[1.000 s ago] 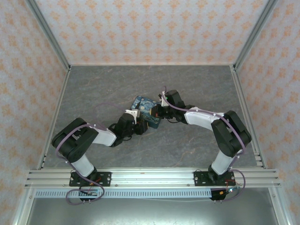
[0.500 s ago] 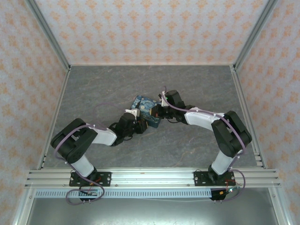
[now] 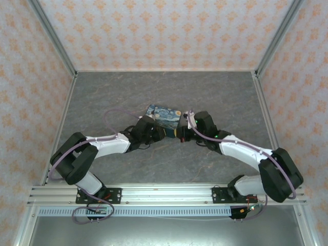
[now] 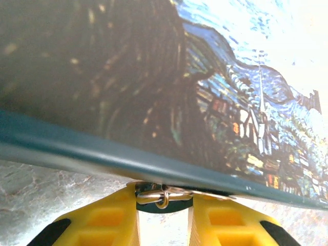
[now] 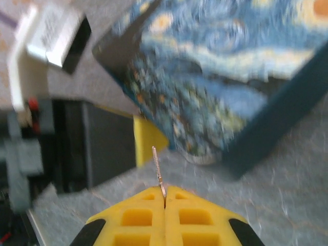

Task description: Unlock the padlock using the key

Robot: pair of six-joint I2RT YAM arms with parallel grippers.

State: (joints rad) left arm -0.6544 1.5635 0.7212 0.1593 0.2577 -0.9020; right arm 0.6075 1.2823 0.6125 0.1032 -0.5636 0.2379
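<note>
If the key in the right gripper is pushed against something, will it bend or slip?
The key looks like thin flat metal, so it is probably stiff. The right gripper pinches only its end, so it may pivot or slip under side load.

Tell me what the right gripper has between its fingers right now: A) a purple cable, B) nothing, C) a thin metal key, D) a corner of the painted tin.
C: in the right wrist view the right gripper is shut on a thin metal key that points toward the painted tin.
</note>
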